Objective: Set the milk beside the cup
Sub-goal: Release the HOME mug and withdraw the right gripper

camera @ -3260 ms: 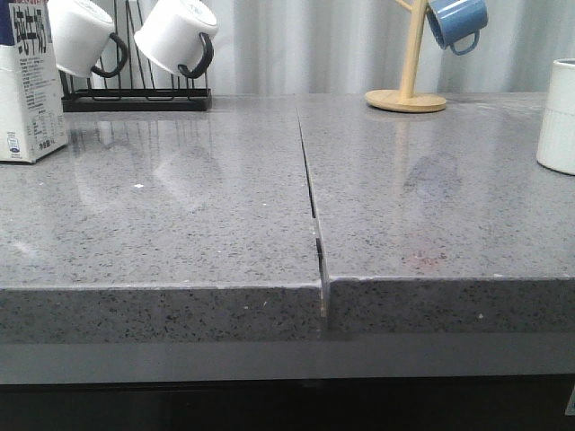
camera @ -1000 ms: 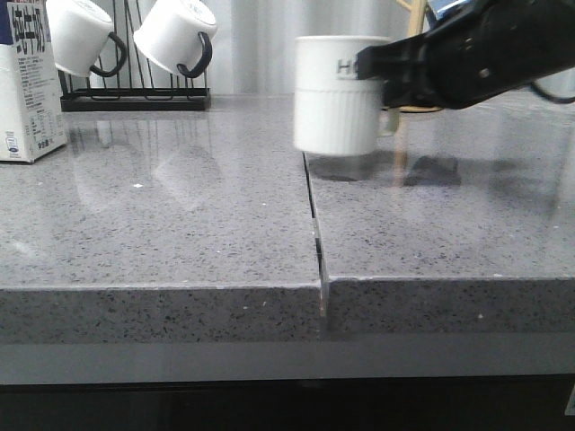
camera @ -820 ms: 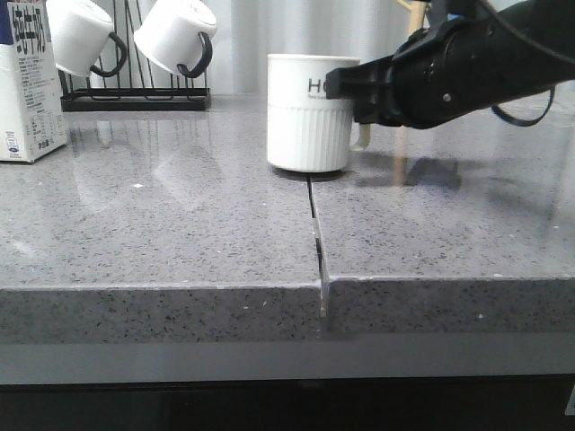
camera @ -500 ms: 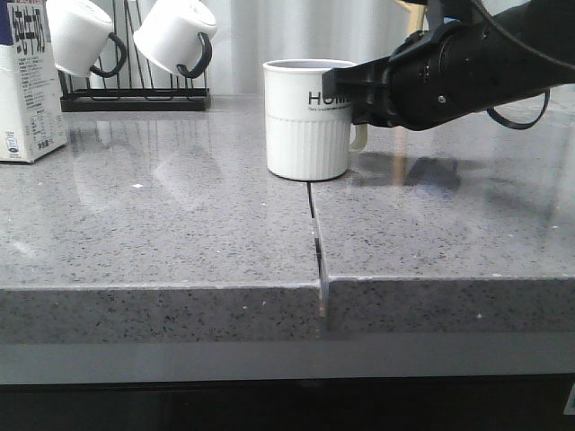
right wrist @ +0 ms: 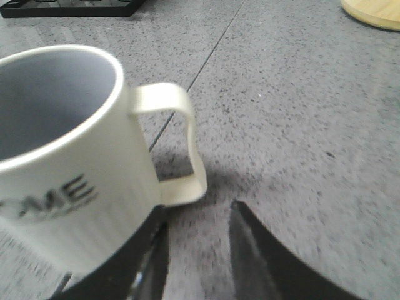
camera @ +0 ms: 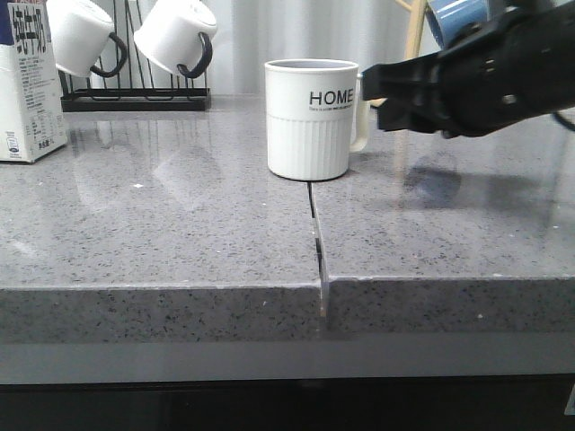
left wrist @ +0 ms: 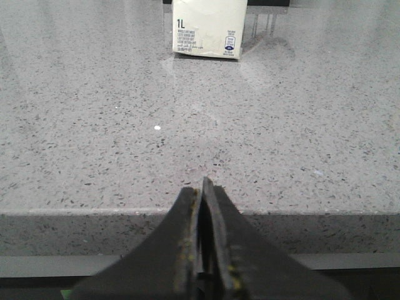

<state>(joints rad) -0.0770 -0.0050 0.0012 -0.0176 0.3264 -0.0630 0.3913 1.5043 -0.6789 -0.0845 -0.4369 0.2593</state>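
Cup (camera: pixel 310 118) stands at frame centre on the counter (camera: pixel 180 233); right gripper (right wrist: pixel 199 250) beside its handle, jaws apart, empty. Milk (camera: pixel 30 85) upper left. Left gripper (left wrist: pixel 204 195) pinched closed, empty

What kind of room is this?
Probably a kitchen, or a pretend one. There is a speckled grey stone countertop, a black rack with white mugs hanging on it, a milk carton and a HOME mug.
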